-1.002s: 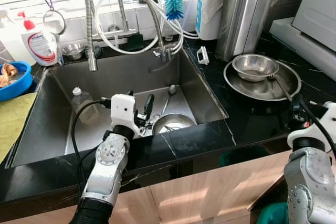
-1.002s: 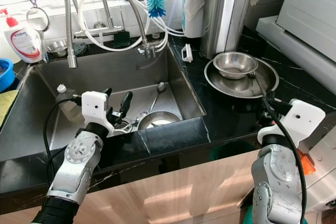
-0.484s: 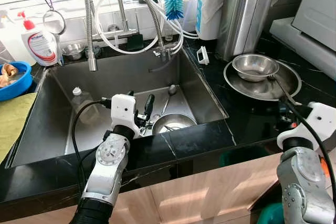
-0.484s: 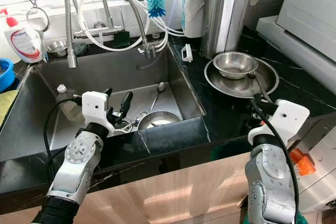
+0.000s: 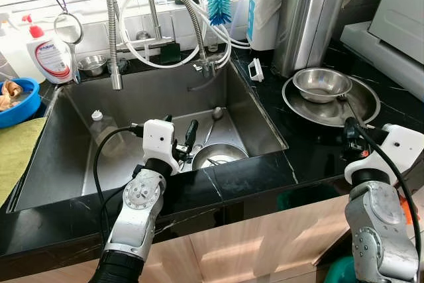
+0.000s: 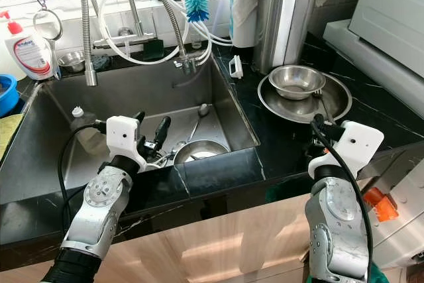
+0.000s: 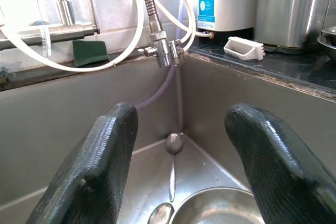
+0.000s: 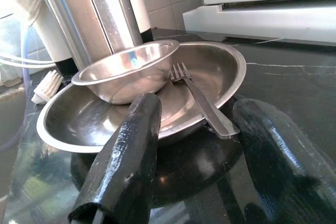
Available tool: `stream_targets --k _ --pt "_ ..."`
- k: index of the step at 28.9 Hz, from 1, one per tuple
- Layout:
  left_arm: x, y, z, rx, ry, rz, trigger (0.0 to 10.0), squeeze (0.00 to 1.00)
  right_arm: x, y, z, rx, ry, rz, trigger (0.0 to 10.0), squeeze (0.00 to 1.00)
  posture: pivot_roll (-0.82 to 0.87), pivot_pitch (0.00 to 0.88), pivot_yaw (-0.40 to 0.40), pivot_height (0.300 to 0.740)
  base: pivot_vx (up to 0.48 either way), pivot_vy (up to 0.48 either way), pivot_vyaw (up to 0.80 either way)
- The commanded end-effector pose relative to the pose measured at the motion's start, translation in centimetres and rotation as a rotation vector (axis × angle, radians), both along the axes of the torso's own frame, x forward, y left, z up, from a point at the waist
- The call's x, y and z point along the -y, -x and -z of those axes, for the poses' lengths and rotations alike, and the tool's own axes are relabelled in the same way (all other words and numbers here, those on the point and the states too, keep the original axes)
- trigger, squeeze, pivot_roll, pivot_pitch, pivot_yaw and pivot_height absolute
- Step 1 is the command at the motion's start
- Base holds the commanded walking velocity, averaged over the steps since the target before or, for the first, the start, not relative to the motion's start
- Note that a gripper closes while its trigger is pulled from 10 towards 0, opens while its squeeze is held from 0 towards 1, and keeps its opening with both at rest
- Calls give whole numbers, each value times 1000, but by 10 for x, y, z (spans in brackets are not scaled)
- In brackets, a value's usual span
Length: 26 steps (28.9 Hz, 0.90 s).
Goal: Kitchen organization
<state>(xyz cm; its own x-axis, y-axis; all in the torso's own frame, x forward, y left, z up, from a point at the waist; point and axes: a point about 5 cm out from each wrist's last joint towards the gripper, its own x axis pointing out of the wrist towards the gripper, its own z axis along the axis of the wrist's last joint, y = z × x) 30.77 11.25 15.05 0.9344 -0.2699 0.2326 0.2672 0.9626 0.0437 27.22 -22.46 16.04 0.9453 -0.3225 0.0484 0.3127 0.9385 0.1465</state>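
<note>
- The left pincer [image 5: 180,138] is hanging over the near edge of the deep stainless steel sink [image 5: 79,164], its two black fingers [image 7: 100,166] spread apart and grasping nothing.
- Just beyond it, a round steel bowl [image 5: 217,155] is lying on the sink floor near the right corner, with a long steel spoon [image 5: 213,118] resting behind it toward the back wall.
- A clear plastic bottle with a white cap [image 5: 106,136] is standing upright on the left of the sink floor.
- The right pincer [image 8: 194,145] is hovering low over the black marble desk [image 5: 311,147], fingers released and wide, pointing at a wide shallow steel pan [image 8: 220,69].
- A smaller steel bowl [image 8: 128,69] is sitting inside that pan, and a steel fork [image 8: 197,98] is leaning on the pan's near rim, tines beside the bowl.
- A tall brushed-steel knife block [image 5: 308,18] is standing behind the pan.
- A blue bottle brush [image 5: 218,1] is hanging above the coiled spring faucet [image 5: 179,4].
- A white soap bottle with a red pump [image 5: 50,54] is standing at the back left.
</note>
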Motion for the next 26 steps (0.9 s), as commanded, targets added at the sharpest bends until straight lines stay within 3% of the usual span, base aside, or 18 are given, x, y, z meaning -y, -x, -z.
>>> stream_targets --k 1,10,11,12,13,14,26 --pt "-3 0 2 -6 -17 -5 10000 0 0 -2 0 -11 -1 1 10000 0 -126 0 85 740 0 0 0" --pt "-4 0 2 -8 -18 -10 10000 0 4 -1 3 -37 -1 27 10000 0 -127 0 85 740 0 0 0" --pt "-3 0 2 -8 -18 -10 10000 0 4 -1 3 -37 -1 28 8392 0 -127 0 85 740 0 0 0" --pt "-3 0 2 -8 -18 -10 10000 0 4 -1 3 -37 -1 28 8392 0 -127 0 85 740 0 0 0" --pt "-3 0 2 -8 -17 -10 10000 0 4 -1 3 -36 -1 30 3882 0 -125 0 83 740 0 0 0" --pt "-3 0 2 -8 -17 -9 10000 0 5 -1 2 -36 -2 33 1647 0 -124 0 83 740 0 0 0" --pt "-3 0 2 -8 -18 -10 10000 0 5 -1 2 -38 -2 34 1647 0 -124 0 83 740 0 0 0"
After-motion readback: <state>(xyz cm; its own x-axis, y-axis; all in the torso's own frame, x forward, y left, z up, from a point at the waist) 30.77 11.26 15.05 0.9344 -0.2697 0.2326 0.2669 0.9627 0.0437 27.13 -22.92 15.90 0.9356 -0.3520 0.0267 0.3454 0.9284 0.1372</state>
